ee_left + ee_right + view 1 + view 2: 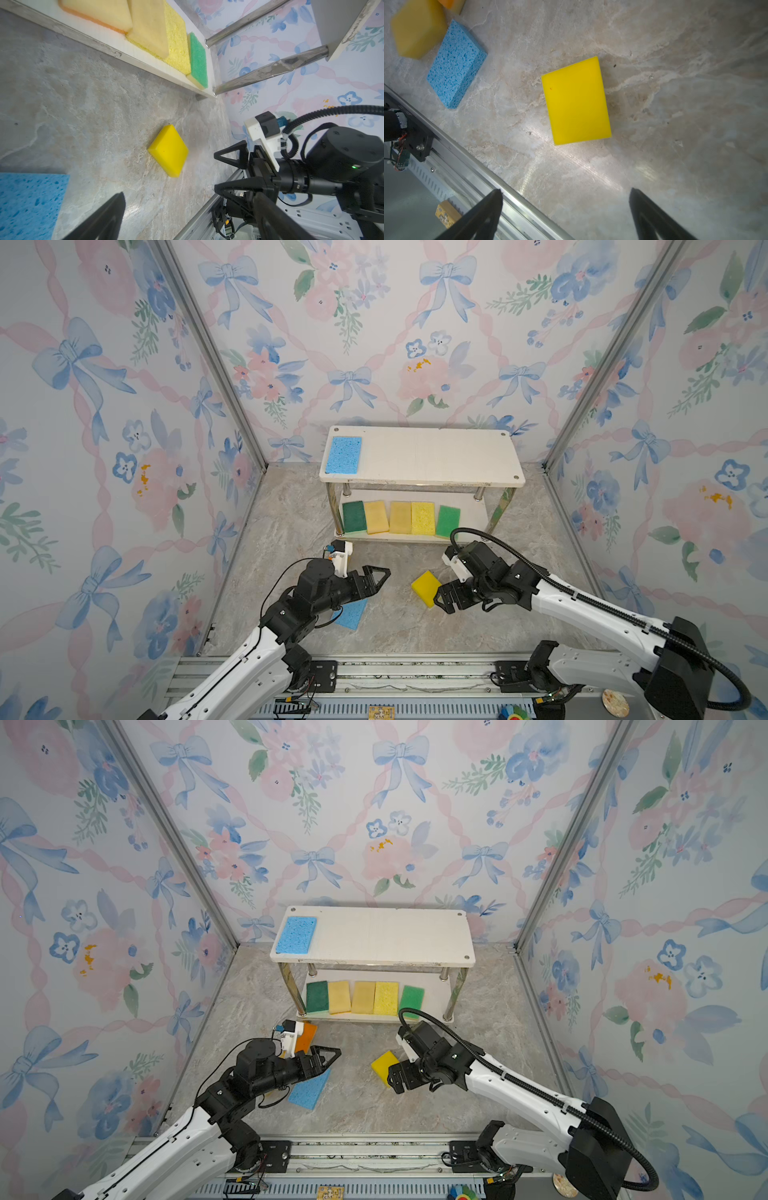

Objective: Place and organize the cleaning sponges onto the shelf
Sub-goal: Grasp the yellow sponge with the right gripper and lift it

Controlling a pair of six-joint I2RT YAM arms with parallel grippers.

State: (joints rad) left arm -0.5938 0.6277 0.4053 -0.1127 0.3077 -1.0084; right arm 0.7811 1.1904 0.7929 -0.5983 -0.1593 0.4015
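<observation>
— The overhead pair, where do they sit?
— High at the front, tilted down toward the back wall (374, 344); both take in the shelf (374, 936) and the floor (395, 626).
— The wrist ones?
— Low and close. Left's looks sideways across the floor, right's straight down; both catch the yellow sponge (169, 150).

Marble counter (395, 635): shelf (436, 456) stands at 12 o'clock. Loose: yellow sponge (424, 585) near centre, blue sponge (352, 614) at 8 o'clock, orange sponge (306, 1036) at 9, tan sponge (417, 29) beside the blue. Shelf top board: second blue sponge (343, 455), 9 o'clock end. Lower board row: dark green sponge (354, 516), two pale sponges (376, 517), speckled yellow sponge (423, 518), light green sponge (448, 521).
</observation>
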